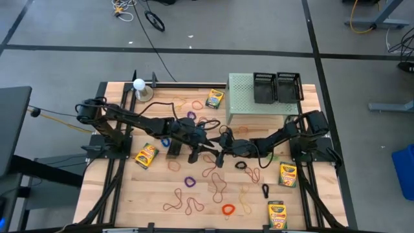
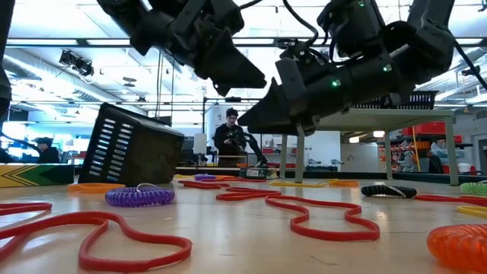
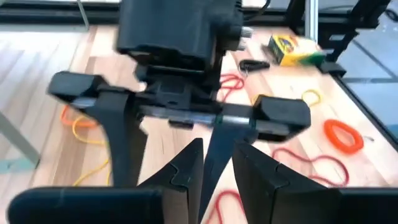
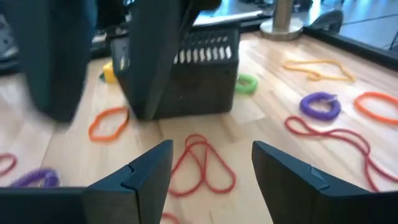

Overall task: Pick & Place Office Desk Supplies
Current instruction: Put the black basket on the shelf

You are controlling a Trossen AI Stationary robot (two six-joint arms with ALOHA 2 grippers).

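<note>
High view, black bin (image 1: 173,147) tipped btwn crayon box (image 1: 146,155), red bands (image 1: 213,173)

The high view looks straight down on the whole table (image 1: 129,194). The low view sits at tabletop level, close to the bands (image 2: 319,217). Each wrist view faces the other arm closely; only the right one shows the black bin (image 4: 186,74).

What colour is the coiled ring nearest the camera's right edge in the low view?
Orange: the coiled ring, clearest in the low view.
</note>
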